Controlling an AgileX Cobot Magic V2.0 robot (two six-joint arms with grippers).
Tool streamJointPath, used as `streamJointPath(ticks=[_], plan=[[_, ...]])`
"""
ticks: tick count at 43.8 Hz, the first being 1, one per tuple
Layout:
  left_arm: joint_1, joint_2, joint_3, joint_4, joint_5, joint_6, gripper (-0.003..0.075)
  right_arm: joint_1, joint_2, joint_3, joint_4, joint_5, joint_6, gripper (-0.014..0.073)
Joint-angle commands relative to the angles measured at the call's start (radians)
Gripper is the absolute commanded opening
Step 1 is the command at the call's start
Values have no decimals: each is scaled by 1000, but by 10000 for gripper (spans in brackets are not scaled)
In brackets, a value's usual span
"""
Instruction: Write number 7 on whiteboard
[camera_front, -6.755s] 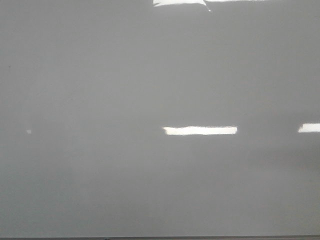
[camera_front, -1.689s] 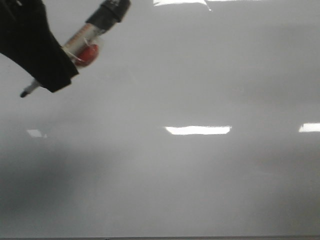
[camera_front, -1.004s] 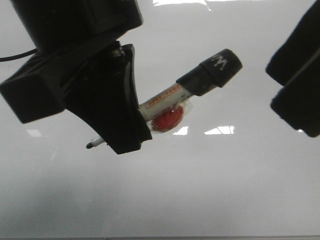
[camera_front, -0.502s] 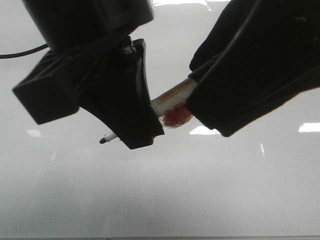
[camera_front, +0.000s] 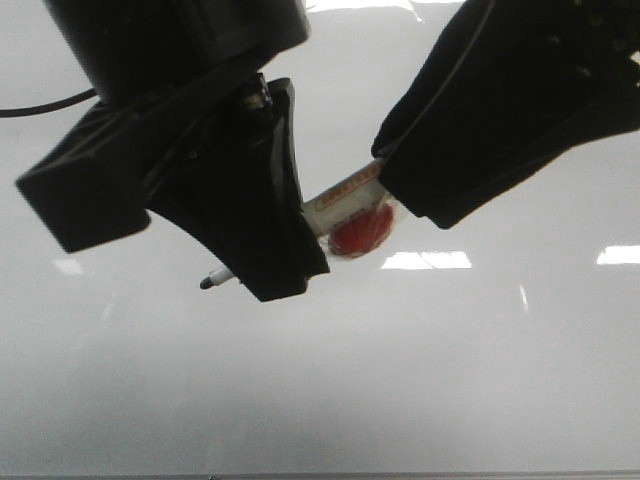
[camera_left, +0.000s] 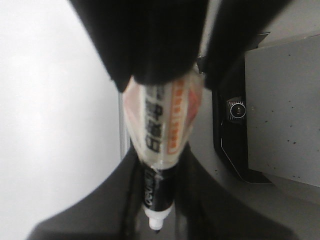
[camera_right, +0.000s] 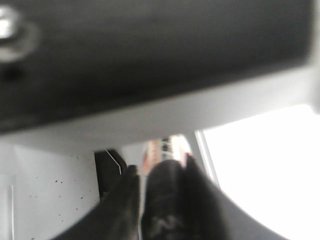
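Note:
The whiteboard (camera_front: 450, 380) fills the front view, glossy and bare; no number 7 shows on it. My left gripper (camera_front: 272, 268) is shut on a marker (camera_front: 345, 195) with an orange-printed label; its bare tip (camera_front: 207, 282) sticks out to the left. A red round thing (camera_front: 362, 230) is taped under the barrel. My right gripper (camera_front: 420, 200) closes round the marker's black rear end, which hides it in the front view. In the left wrist view the marker (camera_left: 162, 125) runs between my fingers. In the right wrist view the black end (camera_right: 165, 210) sits tight between my fingers.
Bright rectangular light reflections (camera_front: 425, 260) lie on the board. The board's thin dark lower edge (camera_front: 400, 476) runs along the bottom. The left wrist view shows a grey platform (camera_left: 280, 110) with a black fitting (camera_left: 235, 110) beside the board.
Both arms came into view over the bare board. The right gripper moved in from the right onto the marker's black end, then shifted slightly up and right; more of the red thing shows.

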Motion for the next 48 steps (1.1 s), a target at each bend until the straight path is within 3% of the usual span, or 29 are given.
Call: streamJointPath(ticks=[1, 4, 11, 15, 23, 37, 40, 44, 48], plan=[[-6, -32, -34, -29, -37, -7, 1, -2, -16, -33, 46, -13, -12, 78], [-6, -32, -34, -29, -39, -22, 73, -2, -16, -33, 46, -13, -12, 14], [-1, -46, -35, -23, -48, -82, 340, -2, -16, -33, 46, -15, -8, -69], [22, -78, -35, -25, -30, -115, 411, -4, -20, -33, 46, -17, -1, -69], [109, -189, -27, -25, 19, -185, 407, -7, -58, -48, -55, -8, 132, -69], [277, -483, 137, -31, -18, -297, 407, -7, -184, -124, -565, 108, 776, -69], [294, -526, 175, -32, -50, -297, 407, -10, -228, -89, -588, 69, 860, -69], [298, -557, 210, -32, -75, -297, 407, -35, -285, 13, -588, -98, 943, -69], [298, -569, 223, -32, -76, -297, 407, -119, -300, 63, -581, -157, 982, -64]])
